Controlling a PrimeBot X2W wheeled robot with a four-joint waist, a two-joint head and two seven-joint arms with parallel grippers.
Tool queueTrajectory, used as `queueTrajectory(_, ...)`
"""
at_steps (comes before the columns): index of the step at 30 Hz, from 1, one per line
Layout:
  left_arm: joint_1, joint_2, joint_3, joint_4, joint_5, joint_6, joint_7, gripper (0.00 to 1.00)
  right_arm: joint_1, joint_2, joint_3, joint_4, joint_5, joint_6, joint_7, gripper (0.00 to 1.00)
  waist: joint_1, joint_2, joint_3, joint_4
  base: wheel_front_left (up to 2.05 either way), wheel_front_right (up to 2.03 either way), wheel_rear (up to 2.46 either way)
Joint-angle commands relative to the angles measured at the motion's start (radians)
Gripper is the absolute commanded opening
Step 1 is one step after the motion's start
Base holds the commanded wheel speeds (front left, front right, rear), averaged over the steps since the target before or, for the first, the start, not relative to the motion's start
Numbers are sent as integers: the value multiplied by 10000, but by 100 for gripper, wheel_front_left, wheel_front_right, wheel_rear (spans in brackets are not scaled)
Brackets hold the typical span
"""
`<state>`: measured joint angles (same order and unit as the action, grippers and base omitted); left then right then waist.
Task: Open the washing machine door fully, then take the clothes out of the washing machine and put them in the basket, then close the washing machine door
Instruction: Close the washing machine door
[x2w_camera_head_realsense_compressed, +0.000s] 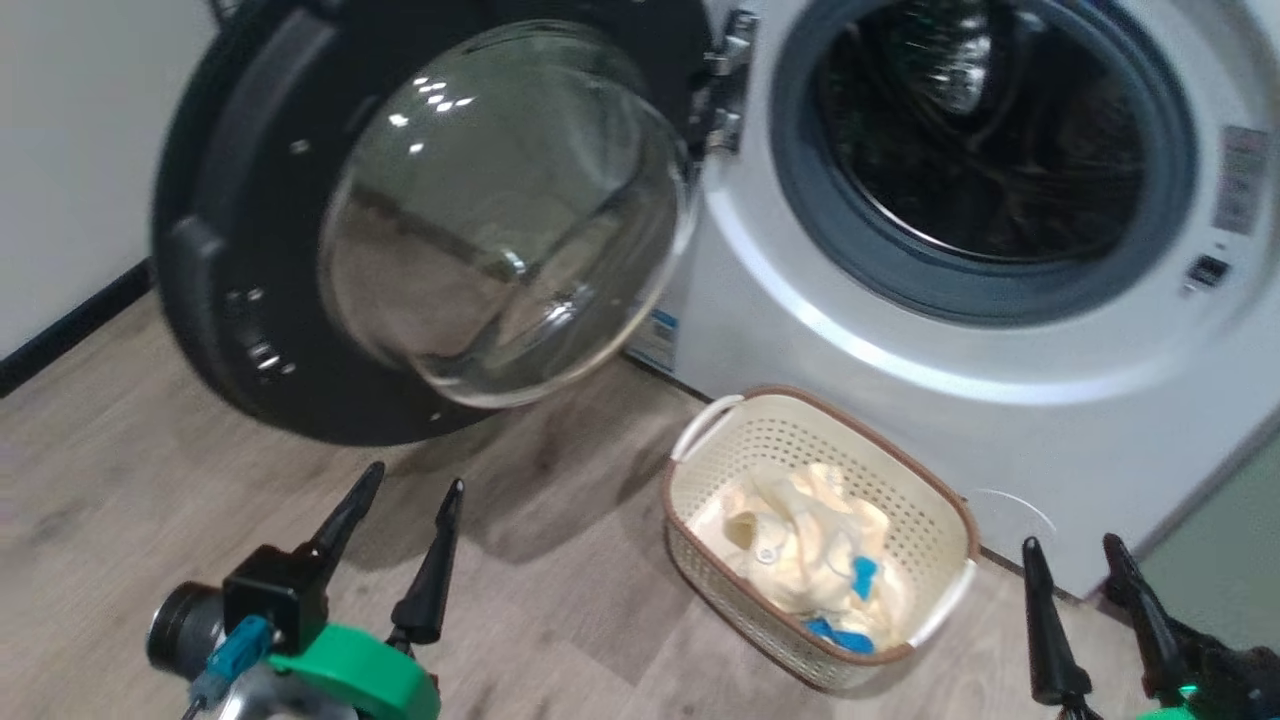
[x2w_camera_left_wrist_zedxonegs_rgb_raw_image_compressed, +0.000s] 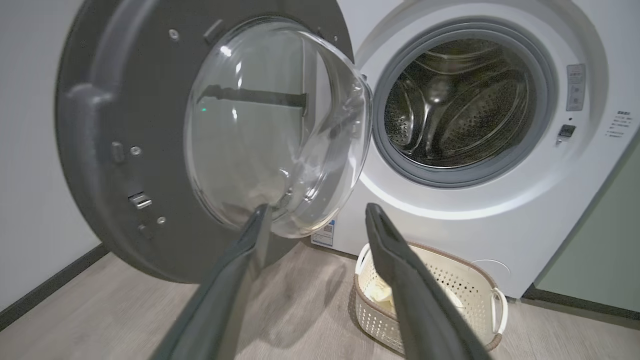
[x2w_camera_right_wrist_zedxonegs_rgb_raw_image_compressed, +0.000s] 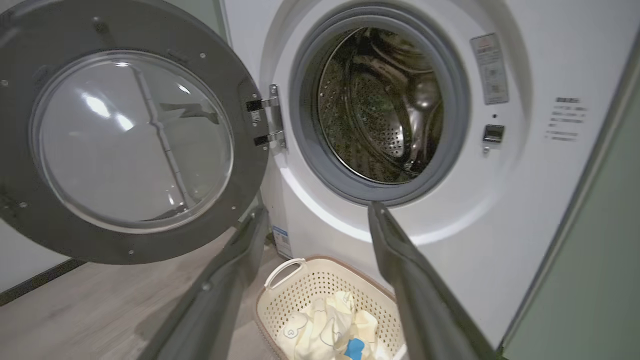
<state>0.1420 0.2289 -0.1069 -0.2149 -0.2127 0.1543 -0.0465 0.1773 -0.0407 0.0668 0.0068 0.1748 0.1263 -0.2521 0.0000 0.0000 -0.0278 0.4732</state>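
On the floor in the head view, the basket (x2w_camera_head_realsense_compressed: 716, 590) stands just beside the front of the washing machine (x2w_camera_head_realsense_compressed: 900, 345), and the clothes (x2w_camera_head_realsense_compressed: 800, 545) lie heaped inside it, cream with blue patches; the washing machine door (x2w_camera_head_realsense_compressed: 440, 230) hangs wide open on its hinge at the robot's left, glass bowl bulging outward; the left claw (x2w_camera_head_realsense_compressed: 415, 480) hovers low below the door, fingers spread with nothing between them; the right claw (x2w_camera_head_realsense_compressed: 1072, 545) hovers near the basket's right end, likewise spread and empty.

Through the left wrist view, the drum (x2w_camera_left_wrist_zedxonegs_rgb_raw_image_compressed: 460, 100) shows bare perforated steel, with no fabric in the part that can be seen; this arm's own fingers stand apart, one before the door's lower edge and one before the basket.

Through the right wrist view, the drum again looks empty; the clothes sit in the basket below the drum mouth; this arm's fingers are parted and hold nothing.

By my judgement the opening and the unloading are done; only closing the door is left, and neither claw touches it yet; the left claw looks the better placed.
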Motion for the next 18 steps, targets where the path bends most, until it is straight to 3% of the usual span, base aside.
queueTrajectory(1,-507,141,374,-436,-82,54,-19,100,-392,-109,232,-277,46,44,-80,100,0,0,-16,339,0,0,0)
queueTrajectory(17,-253,165,429,-692,-166,224,-123,100,-791,-120,546,3,67,44,-91,100,0,0,120,423,0,0,0)
queueTrajectory(18,-260,165,409,-684,-181,213,-112,86,-782,-120,542,1,68,44,-92,100,0,0,117,421,0,0,0)
